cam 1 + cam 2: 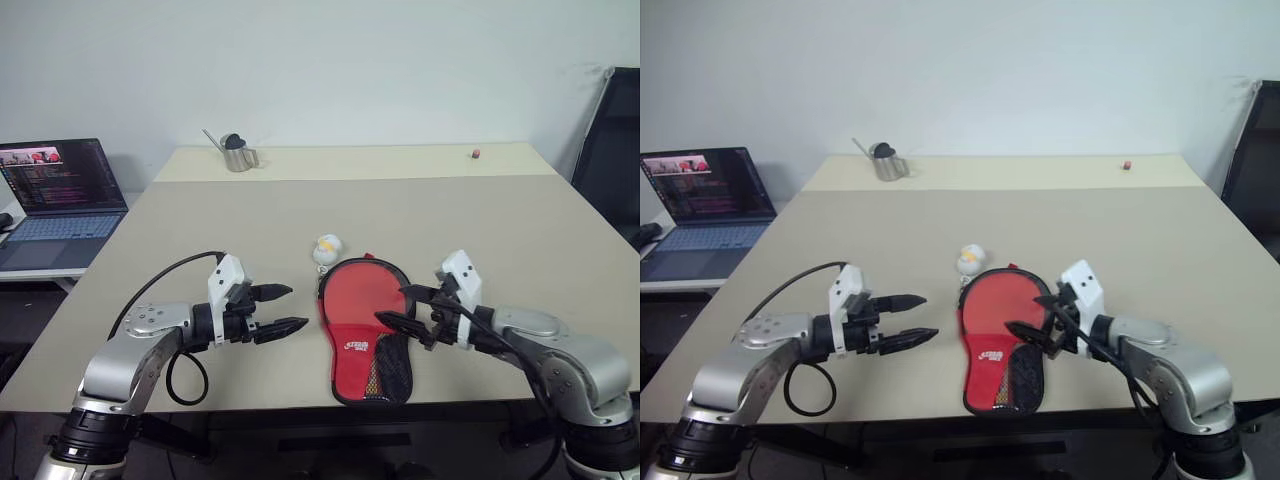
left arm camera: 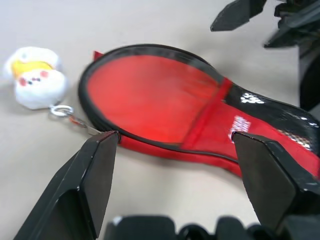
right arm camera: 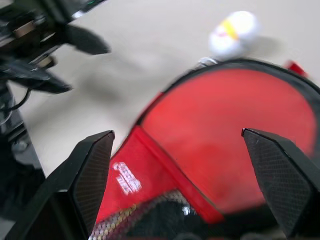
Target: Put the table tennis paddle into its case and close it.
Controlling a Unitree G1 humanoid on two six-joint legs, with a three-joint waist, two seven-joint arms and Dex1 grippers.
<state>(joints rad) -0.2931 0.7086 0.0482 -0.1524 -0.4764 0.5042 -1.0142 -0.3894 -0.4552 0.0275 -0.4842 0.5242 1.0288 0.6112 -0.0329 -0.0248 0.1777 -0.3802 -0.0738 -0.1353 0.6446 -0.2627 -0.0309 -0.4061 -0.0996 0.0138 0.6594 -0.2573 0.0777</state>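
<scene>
The case [image 1: 362,330] lies flat near the table's front edge. Its round red end with a black rim points away from me, and its red white-logo panel and black mesh lie nearest me. I cannot tell whether that round red face [image 2: 150,95] is the table tennis paddle or the case's cover; no handle shows. A red edge peeks from under the rim [image 2: 150,145]. My left gripper [image 1: 297,308] hovers open and empty to the left of the case. My right gripper [image 1: 392,305] is open and empty above the case's right edge.
A small white-and-yellow plush charm [image 1: 327,249] lies just beyond the case, with a metal ring [image 2: 61,111] trailing toward the rim. A laptop [image 1: 60,200] stands at the far left, a metal can [image 1: 238,152] at the back and a black chair [image 1: 615,150] at the right.
</scene>
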